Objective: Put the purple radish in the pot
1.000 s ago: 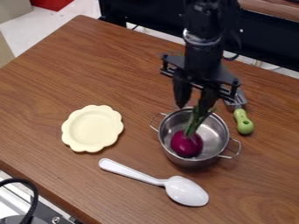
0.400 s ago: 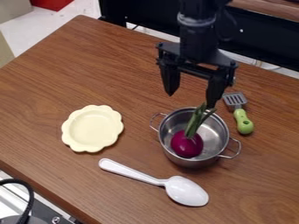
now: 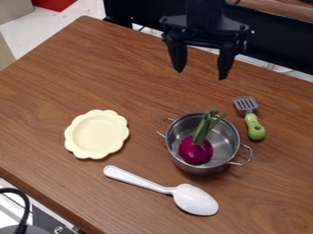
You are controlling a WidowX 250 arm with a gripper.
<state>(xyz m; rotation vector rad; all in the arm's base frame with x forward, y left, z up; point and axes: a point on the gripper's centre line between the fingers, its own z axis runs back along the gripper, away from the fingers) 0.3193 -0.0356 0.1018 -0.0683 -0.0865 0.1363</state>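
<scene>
So the radish (image 3: pixel 196 150) is in the pot (image 3: pixel 230 145), lower right of centre, greens poking up. Hand's (image 3: pixel 200 73) spread wide, holding nothing, up top. Only risk imo: dipping again could snag those greens (tall ones!) and drag it out.

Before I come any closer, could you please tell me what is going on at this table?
Nothing is being handled right now. The robot arm's black two-finger pincer hangs open and empty above the brown wooden table. The purple radish with green leaves sits inside the round silver metal pot, its leaves up at the rim, so the task looks done.
</scene>
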